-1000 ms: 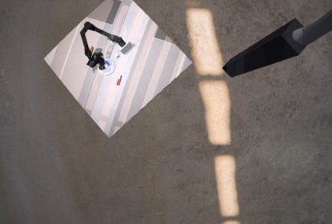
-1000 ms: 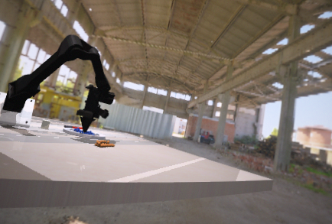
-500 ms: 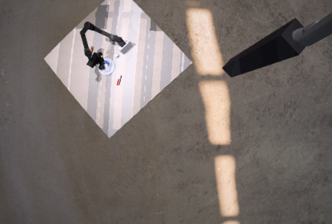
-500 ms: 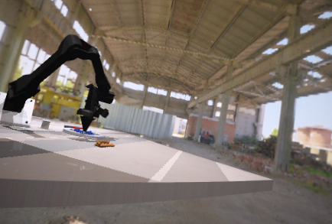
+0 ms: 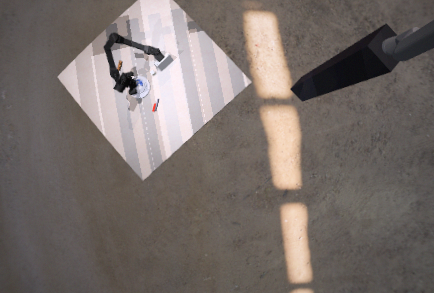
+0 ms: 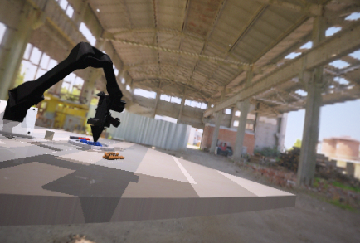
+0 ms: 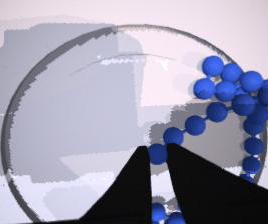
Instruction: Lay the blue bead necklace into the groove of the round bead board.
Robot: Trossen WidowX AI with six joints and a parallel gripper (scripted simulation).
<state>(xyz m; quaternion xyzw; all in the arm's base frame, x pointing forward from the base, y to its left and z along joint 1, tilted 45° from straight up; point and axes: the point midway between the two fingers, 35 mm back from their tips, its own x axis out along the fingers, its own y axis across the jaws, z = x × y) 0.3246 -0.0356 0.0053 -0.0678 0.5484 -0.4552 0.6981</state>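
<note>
The round pale bead board (image 5: pixel 147 90) (image 6: pixel 75 142) lies flat, and its curved groove line (image 7: pixel 8 125) shows in the wrist view. The blue bead necklace (image 5: pixel 140 83) (image 6: pixel 86 142) (image 7: pixel 225 90) lies bunched at the right of the board in the wrist view, with beads piled over the groove line. My gripper (image 6: pixel 96 140) (image 7: pixel 156 153) is shut on one bead of the necklace, low over the board. From that bead a strand runs up right to the bunch. More beads show between and behind the fingers at the bottom; the rest there is hidden.
An orange-brown beaded thing (image 5: pixel 120 65) (image 6: pixel 113 155) lies beside the board. A red and dark stick-like thing (image 5: pixel 155 106) (image 6: pixel 79 138) lies on the board's other side. A small block (image 5: pixel 153 72) (image 6: pixel 49 134) stands near the arm's white base (image 5: pixel 165 62) (image 6: pixel 21 123).
</note>
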